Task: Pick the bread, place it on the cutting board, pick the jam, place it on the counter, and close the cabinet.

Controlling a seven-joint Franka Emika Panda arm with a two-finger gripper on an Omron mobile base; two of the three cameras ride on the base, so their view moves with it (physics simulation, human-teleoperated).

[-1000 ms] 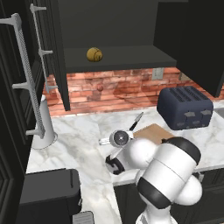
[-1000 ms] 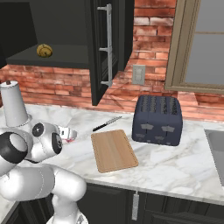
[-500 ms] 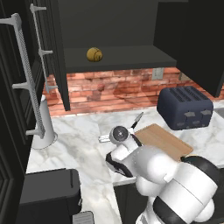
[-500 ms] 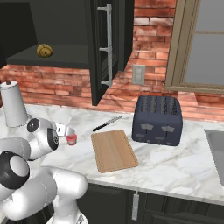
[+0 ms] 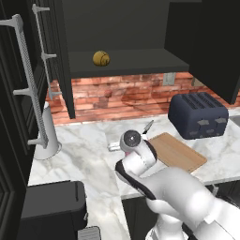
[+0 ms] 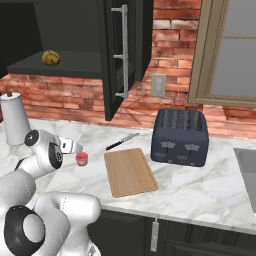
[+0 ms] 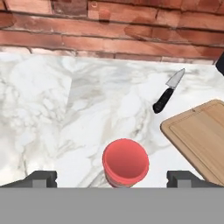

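The bread lies on the shelf of the open black cabinet. A red jam jar seems to stand on the marble counter, left of the cutting board. My gripper is low over the counter and open. Its fingertips stand wide apart above and back from the jar without touching it. In the left base view my arm hides the jar.
A black-handled knife lies behind the board near the brick wall. A dark toaster stands right of the board. A paper towel roll is at the left, a sink at the far right.
My arm has folded down and forward, and the jam has stayed in place on the counter. The bread and the board have not moved.
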